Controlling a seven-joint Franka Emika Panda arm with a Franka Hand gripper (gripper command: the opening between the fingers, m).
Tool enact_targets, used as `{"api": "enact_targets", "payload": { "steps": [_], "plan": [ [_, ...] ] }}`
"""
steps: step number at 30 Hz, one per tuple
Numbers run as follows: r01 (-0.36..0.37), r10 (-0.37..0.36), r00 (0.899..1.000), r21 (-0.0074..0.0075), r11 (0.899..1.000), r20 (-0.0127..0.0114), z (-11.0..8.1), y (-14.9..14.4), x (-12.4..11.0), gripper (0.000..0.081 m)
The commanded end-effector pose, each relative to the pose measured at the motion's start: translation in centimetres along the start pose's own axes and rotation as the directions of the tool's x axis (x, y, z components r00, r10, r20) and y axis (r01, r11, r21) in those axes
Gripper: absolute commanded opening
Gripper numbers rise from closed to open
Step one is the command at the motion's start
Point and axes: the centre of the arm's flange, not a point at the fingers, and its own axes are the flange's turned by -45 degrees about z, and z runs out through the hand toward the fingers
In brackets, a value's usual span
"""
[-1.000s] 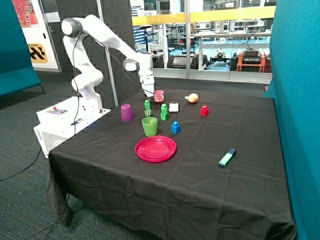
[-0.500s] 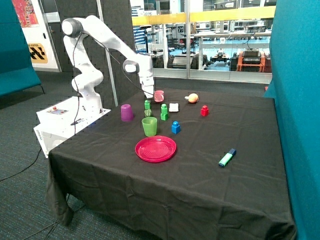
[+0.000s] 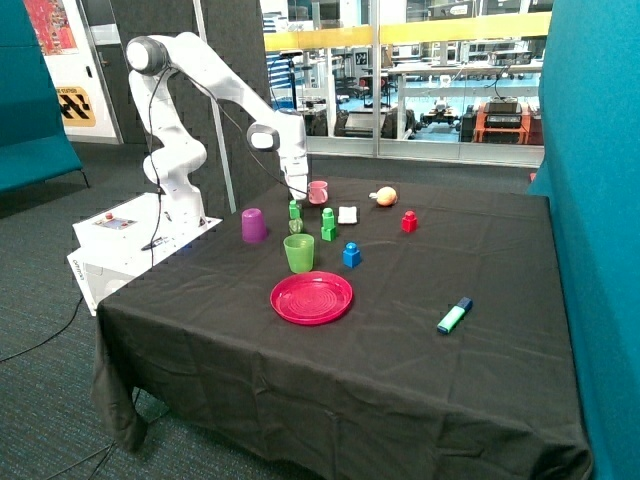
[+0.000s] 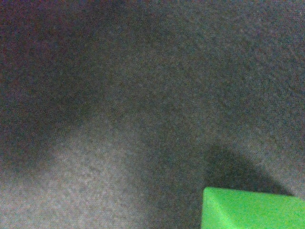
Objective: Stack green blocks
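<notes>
Black cloth covers the surface (image 3: 480, 400). Left to right: purple cup (image 3: 254, 225); tool (image 3: 297, 194) low over a single green block (image 3: 294, 210), whether released or clenched cannot be told; translucent green cup (image 3: 299, 253) in front, red plate (image 3: 312, 298) nearer still. Pink cup (image 3: 318, 192) just beyond the tool. 2 green blocks stacked (image 3: 328, 224), apart from the single one. Then blue block (image 3: 352, 255), red block (image 3: 409, 221), highlighter (image 3: 454, 315). Wrist view: cloth close up, 1 green block corner (image 4: 252, 210).
</notes>
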Motion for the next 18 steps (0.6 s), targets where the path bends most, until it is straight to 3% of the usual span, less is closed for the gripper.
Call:
{"api": "enact_targets", "payload": {
  "steps": [1,8,18],
  "plan": [
    [-0.009,0.009,1.000,-0.0029,1.000,0.0047,0.11,0.21,0.25,0.0165],
    [-0.015,0.015,1.000,-0.0029,1.000,0.0047,0.03,0.37,0.18,0.0015],
    [-0.023,0.023,1.000,-0.0029,1.000,0.0047,0.00,0.43,-0.09,0.0020]
  ]
}}
